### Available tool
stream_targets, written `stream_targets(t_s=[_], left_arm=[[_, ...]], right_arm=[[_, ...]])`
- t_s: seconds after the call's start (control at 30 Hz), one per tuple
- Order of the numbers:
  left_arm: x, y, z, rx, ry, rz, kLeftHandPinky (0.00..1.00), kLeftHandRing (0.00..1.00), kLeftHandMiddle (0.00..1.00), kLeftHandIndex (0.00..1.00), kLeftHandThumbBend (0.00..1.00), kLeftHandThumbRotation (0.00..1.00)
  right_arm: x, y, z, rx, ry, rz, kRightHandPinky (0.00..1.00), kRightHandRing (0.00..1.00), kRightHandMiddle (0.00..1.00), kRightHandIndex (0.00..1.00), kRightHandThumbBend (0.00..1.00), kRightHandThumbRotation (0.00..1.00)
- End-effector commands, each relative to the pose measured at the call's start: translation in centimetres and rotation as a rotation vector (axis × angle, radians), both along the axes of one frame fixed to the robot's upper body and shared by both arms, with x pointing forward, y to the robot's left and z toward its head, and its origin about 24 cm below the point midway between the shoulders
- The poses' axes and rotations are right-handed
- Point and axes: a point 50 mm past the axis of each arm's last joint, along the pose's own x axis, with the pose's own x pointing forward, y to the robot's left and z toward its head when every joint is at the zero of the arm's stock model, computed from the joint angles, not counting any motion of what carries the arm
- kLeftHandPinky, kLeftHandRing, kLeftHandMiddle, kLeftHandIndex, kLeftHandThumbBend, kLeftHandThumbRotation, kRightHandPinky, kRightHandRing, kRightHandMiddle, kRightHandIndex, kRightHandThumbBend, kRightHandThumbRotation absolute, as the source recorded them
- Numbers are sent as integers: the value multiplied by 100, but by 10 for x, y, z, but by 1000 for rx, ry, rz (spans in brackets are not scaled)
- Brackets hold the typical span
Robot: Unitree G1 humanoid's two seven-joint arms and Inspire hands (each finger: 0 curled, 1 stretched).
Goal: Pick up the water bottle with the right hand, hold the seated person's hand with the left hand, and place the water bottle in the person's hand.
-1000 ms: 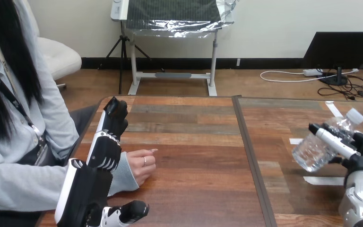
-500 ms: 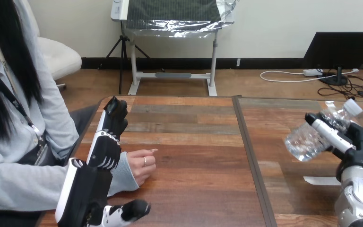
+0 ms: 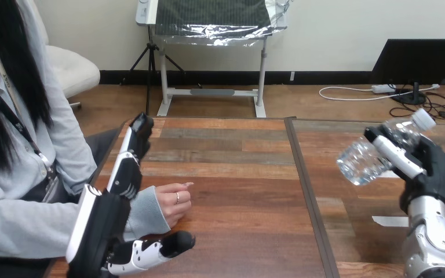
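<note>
A clear plastic water bottle (image 3: 364, 159) with ribbed, crinkled walls and a white cap (image 3: 423, 119) hangs in the air over the right part of the table (image 3: 237, 191), clamped in the robot's right hand (image 3: 426, 165). The bottle is tilted, its cap pointing up and to the right and its base down and to the left, toward the table's middle. The black-and-white fingers wrap across its upper half, near the neck, and the silver forearm rises from the view's lower right corner. How much the bottle holds cannot be told through its glinting walls.

The table is of wooden planks in brown and reddish tones, and a dark strip (image 3: 307, 191) running from far edge to near edge divides it into two tops. Short pieces of white tape (image 3: 391, 220) lie on the right top, below and beside the raised hand.

At the table's left side, the person's hand (image 3: 174, 202) rests on the wood with its fingers loosely curled, a grey sleeve (image 3: 145, 211) covering the wrist. The robot's left hand (image 3: 107, 223) is held up in the air, nearer the camera than that sleeve, its fingers straight and pointing toward the far edge, its thumb (image 3: 168, 246) stretched out to the right just below the person's hand in the view. The thumb does not touch it. The bottle and the person's hand are well apart.
</note>
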Motion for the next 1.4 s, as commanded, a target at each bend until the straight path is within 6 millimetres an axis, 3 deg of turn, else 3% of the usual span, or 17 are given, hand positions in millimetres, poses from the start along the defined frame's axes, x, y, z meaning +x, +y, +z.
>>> stream_targets(t_s=[0.0,0.3,0.77,0.97,1.07,1.37], left_arm=[[10,7,21,85,-108,35,98,100,100,100,100,56],[13,17,28,309,-86,138,89,97,100,100,100,48],[22,36,41,631,-29,267,85,93,99,99,100,37],[29,45,47,704,-20,279,83,91,96,97,100,33],[41,57,57,829,9,262,80,87,91,93,100,26],[51,65,64,948,47,241,77,84,86,89,100,21]], right_arm=[[25,8,46,-36,-222,69,26,28,38,36,66,0],[29,16,53,-80,-268,118,25,26,36,35,67,0],[34,30,60,-137,-299,192,30,30,35,34,68,0],[36,35,62,-155,-301,218,29,30,36,34,70,0],[38,42,66,-183,-320,251,27,29,35,34,70,0],[39,45,69,-185,-338,272,25,28,34,33,72,0]])
